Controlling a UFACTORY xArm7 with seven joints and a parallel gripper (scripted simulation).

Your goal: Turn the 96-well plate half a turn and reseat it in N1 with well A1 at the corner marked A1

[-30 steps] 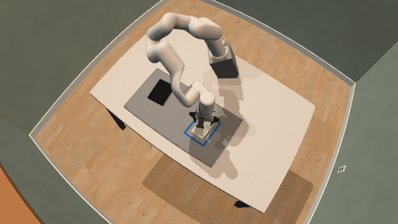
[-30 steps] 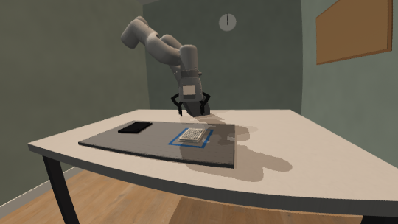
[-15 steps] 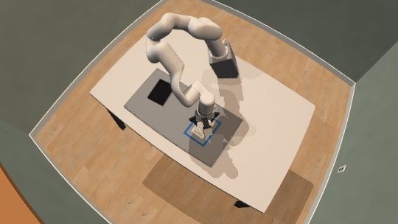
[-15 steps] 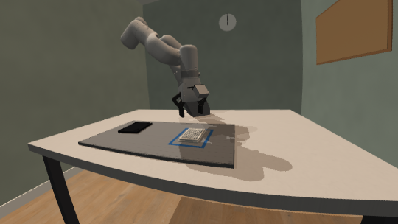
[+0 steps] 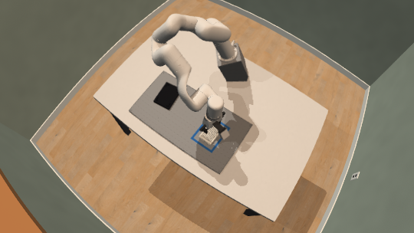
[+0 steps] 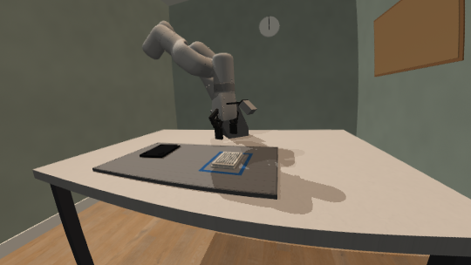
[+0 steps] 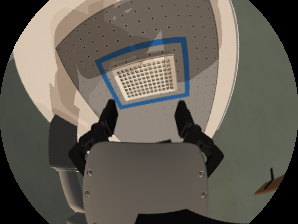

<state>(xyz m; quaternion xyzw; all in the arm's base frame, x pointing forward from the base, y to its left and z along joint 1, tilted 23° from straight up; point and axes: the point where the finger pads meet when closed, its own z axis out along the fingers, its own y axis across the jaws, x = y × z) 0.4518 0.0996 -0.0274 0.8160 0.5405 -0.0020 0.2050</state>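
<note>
The white 96-well plate (image 5: pixel 209 136) lies flat on the grey deck inside the blue taped outline of bench spot B1. It also shows in the exterior view (image 6: pixel 228 159) and in the wrist view (image 7: pixel 147 78). The black plate nest N1 (image 5: pixel 165 96) stands empty at the deck's far left end (image 6: pixel 160 150). My gripper (image 6: pixel 224 132) (image 7: pixel 146 107) hangs above the plate, apart from it, with its fingers wide open and nothing between them. The plate's cut corner is too small to make out.
The grey perforated deck (image 5: pixel 189 121) lies on the white table. The arm's dark base block (image 5: pixel 232 67) stands behind the deck. The table edge runs close to the deck's front side.
</note>
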